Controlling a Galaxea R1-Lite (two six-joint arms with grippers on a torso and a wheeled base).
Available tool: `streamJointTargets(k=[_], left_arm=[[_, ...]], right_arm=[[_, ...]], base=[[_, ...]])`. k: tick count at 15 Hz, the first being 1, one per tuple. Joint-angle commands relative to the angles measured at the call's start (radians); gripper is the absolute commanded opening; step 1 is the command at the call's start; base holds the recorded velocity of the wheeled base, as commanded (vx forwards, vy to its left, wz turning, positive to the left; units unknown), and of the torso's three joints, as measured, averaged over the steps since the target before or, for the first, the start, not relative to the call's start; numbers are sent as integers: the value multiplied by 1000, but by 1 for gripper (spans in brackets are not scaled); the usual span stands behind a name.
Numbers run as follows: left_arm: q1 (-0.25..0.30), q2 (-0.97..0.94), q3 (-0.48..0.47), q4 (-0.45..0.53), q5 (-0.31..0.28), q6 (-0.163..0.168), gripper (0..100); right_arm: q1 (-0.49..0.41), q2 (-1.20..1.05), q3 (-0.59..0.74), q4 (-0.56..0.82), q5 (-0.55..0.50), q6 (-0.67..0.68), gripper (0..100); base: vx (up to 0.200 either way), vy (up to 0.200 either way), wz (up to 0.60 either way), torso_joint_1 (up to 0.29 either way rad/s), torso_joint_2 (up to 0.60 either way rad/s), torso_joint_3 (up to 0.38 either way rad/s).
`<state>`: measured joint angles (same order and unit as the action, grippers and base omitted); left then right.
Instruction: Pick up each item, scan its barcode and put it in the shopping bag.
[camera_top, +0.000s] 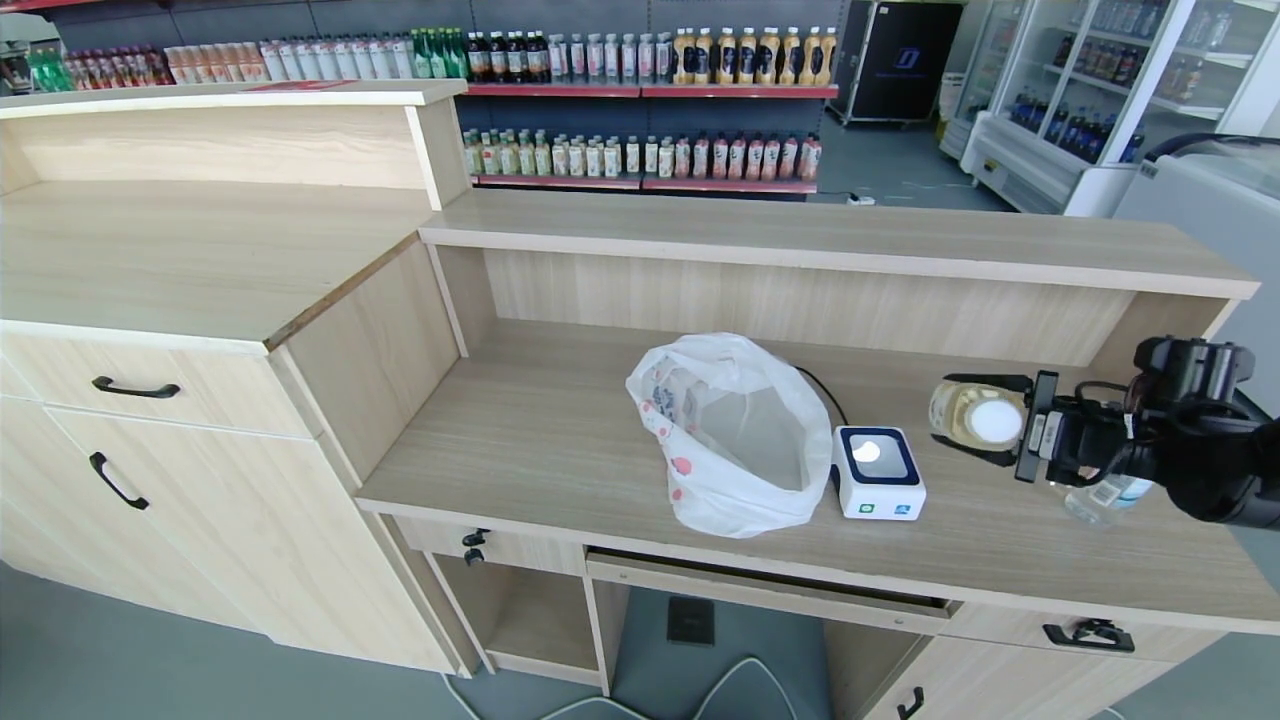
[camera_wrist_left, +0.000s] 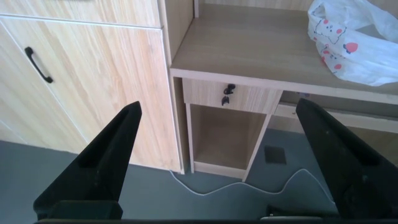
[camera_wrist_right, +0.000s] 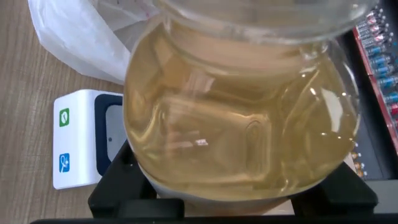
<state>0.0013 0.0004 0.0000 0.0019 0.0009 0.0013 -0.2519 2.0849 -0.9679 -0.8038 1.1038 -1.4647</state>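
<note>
My right gripper (camera_top: 985, 420) is shut on a clear bottle of yellowish drink (camera_top: 975, 415) with a white cap, held sideways just right of the white barcode scanner (camera_top: 877, 471). The right wrist view looks past the bottle (camera_wrist_right: 242, 124) at the scanner (camera_wrist_right: 84, 146) below and beside it. The white shopping bag (camera_top: 735, 435) stands open on the counter, left of the scanner, with nothing inside. The bag (camera_wrist_left: 354, 40) also sits on the counter in the left wrist view. My left gripper (camera_wrist_left: 217, 162) hangs open, higher than the counter top, near its front edge.
A second clear bottle (camera_top: 1105, 497) stands on the counter under my right arm. The wooden counter (camera_top: 560, 440) has a raised back ledge and a taller cabinet at the left. Drink shelves and fridges stand behind. A cable runs behind the bag.
</note>
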Motion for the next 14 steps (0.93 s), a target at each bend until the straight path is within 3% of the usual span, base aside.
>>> streamJointTargets(k=[1, 3, 5, 9, 11, 12, 13, 14], left_arm=[[0, 0, 0, 0, 1, 0, 100], [0, 0, 0, 1, -1, 0, 100], [0, 0, 0, 0, 1, 0, 100], [0, 0, 0, 0, 1, 0, 100], [0, 0, 0, 0, -1, 0, 100], [0, 0, 0, 1, 1, 0, 100], [0, 0, 0, 0, -1, 0, 100], [0, 0, 0, 0, 1, 0, 100]], right_arm=[[-116, -279, 11, 245, -4, 144, 0], [-224, -388, 34, 445, -88, 288, 0], [-279, -468, 38, 592, -214, 530, 0], [-279, -519, 26, 591, -450, 1061, 0], [-273, -517, -3, 554, -489, 1198, 0], [-273, -517, -3, 551, -493, 1199, 0], [-256, -505, 0, 482, -687, 1256, 0], [-234, -494, 0, 449, -776, 1308, 0]], base=[[0, 0, 0, 0, 0, 0], [0, 0, 0, 0, 0, 0], [0, 0, 0, 0, 0, 0], [0, 0, 0, 0, 0, 0], [0, 0, 0, 0, 0, 0], [0, 0, 0, 0, 0, 0], [0, 0, 0, 0, 0, 0], [0, 0, 0, 0, 0, 0]])
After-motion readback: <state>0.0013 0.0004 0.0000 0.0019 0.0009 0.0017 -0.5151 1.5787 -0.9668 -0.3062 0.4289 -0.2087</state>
